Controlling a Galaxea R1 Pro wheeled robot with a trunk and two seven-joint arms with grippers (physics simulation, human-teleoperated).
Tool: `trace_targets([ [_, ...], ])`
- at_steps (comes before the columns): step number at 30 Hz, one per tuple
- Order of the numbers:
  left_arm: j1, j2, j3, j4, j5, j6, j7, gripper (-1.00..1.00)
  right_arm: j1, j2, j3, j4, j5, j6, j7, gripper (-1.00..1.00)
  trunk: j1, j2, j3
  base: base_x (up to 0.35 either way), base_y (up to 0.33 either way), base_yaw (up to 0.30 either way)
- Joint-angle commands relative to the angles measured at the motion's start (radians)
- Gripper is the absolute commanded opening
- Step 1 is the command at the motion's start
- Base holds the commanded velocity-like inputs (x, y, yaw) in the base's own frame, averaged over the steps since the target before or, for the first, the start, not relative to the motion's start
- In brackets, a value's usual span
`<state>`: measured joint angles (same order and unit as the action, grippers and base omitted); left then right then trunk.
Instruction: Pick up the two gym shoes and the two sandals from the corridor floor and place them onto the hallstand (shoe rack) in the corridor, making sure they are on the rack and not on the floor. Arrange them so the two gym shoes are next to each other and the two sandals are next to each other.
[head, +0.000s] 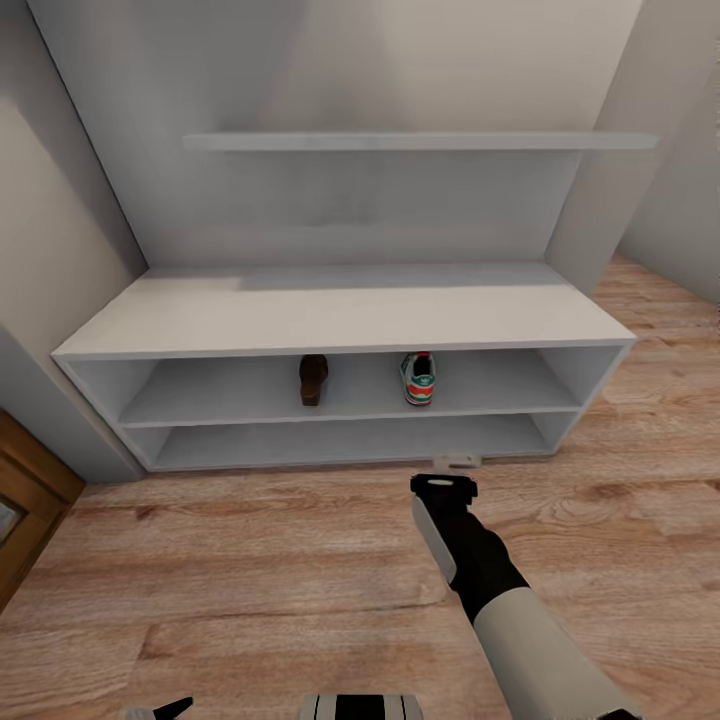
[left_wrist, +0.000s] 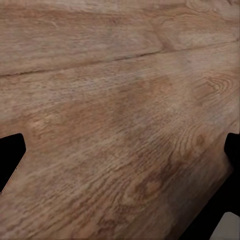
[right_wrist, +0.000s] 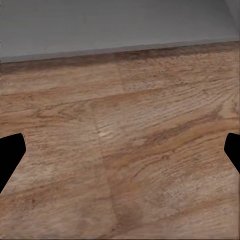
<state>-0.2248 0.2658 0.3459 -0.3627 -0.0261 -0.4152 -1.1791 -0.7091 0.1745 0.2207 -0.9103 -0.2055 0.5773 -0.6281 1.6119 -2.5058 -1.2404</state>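
On the upper open shelf of the pale grey low bench (head: 340, 310), one dark reddish-brown leather sandal (head: 313, 379) and one white lace-up gym shoe with green stripes and a red heel patch (head: 418, 378) already stand, heels outward and well apart from each other. By my reckoning the job is about half finished: the second sandal and the second gym shoe are yet to be brought, and each needs setting beside its mate, so the shelf gap on either side of the two matters.

The right tool (head: 444, 487) hangs over the light brown wood-grain plank floor (head: 250, 560), just in front of the bench's lower edge, below and slightly right of the shelved gym shoe. Its wrist camera looks at bare planks and the grey base, with the two dark fingers (right_wrist: 10, 160) spread wide at the frame edges, nothing between them. The left tool (left_wrist: 120, 160) is likewise spread and empty over bare flooring, low beside the robot's body.
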Motion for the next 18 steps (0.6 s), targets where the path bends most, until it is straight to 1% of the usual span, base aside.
trace_targets([
  [1, -0.001, 0.0, 0.005, 0.001, -0.003, -0.004, -0.004, 1.0, 0.0, 0.0, 0.002, 0.008, -0.008, 0.003, -0.002, 1.0, -0.001, 0.0, 0.003, 0.0, 0.0, 0.0],
  [2, -0.001, 0.0, 0.005, 0.001, -0.003, -0.004, -0.004, 1.0, 0.0, 0.0, 0.002, 0.017, -0.008, 0.003, 0.009, 1.0, -0.001, 0.0, 0.007, 0.0, 0.0, 0.0],
  [6, -0.001, 0.002, 0.005, 0.001, -0.004, -0.004, 0.001, 1.0, 0.001, 0.0, 0.002, 0.079, -0.007, 0.001, 0.113, 1.0, -0.003, 0.001, 0.023, 0.0, 0.0, 0.0],
  [7, -0.001, 0.003, 0.005, 0.002, -0.004, -0.004, 0.002, 1.0, 0.001, 0.0, 0.002, 0.119, -0.006, 0.0, 0.186, 1.0, -0.003, 0.001, 0.026, 0.0, 0.0, 0.0],
  [8, -0.001, 0.004, 0.005, 0.002, -0.004, -0.004, 0.003, 1.0, 0.002, 0.0, 0.002, 0.139, -0.006, 0.0, 0.222, 1.0, -0.004, 0.002, 0.03, 0.0, 0.0, 0.0],
  [9, -0.001, 0.006, 0.005, 0.002, -0.004, -0.004, 0.004, 1.0, 0.002, -0.027, 0.002, 0.203, -0.006, -0.005, 0.339, 1.0, -0.004, 0.002, 0.034, 0.0, 0.0, 0.0],
  [10, -0.001, 0.006, 0.005, 0.002, -0.004, -0.004, 0.006, 1.0, 0.002, -0.06, 0.002, 0.248, -0.006, -0.017, 0.423, 1.0, -0.005, 0.002, 0.038, 0.0, 0.0, 0.0],
  [11, -0.001, 0.006, 0.005, 0.002, -0.004, -0.004, 0.007, 1.0, 0.002, -0.078, 0.002, 0.27, -0.006, -0.027, 0.466, 1.0, -0.005, 0.002, 0.042, 0.0, 0.0, 0.0],
  [12, -0.001, 0.007, 0.005, 0.002, -0.004, -0.004, 0.01, 1.0, 0.002, -0.114, 0.002, 0.313, -0.006, -0.054, 0.552, 1.0, -0.006, 0.003, 0.046, 0.0, 0.0, 0.0],
  [15, -0.001, 0.007, 0.005, 0.003, -0.005, -0.004, 0.02, 1.0, 0.002, -0.167, 0.002, 0.379, -0.006, -0.117, 0.681, 1.0, -0.007, 0.003, 0.057, 0.0, 0.0, 0.0],
  [16, -0.001, 0.007, 0.005, 0.003, -0.005, -0.004, 0.031, 1.0, 0.002, -0.199, 0.002, 0.426, -0.005, -0.171, 0.766, 1.0, -0.007, 0.003, 0.061, 0.0, 0.0, 0.0],
  [18, -0.001, 0.006, 0.004, 0.002, -0.005, -0.004, 0.043, 1.0, 0.002, -0.227, 0.002, 0.476, -0.005, -0.23, 0.846, 1.0, -0.008, 0.004, 0.069, 0.0, 0.0, 0.0],
])
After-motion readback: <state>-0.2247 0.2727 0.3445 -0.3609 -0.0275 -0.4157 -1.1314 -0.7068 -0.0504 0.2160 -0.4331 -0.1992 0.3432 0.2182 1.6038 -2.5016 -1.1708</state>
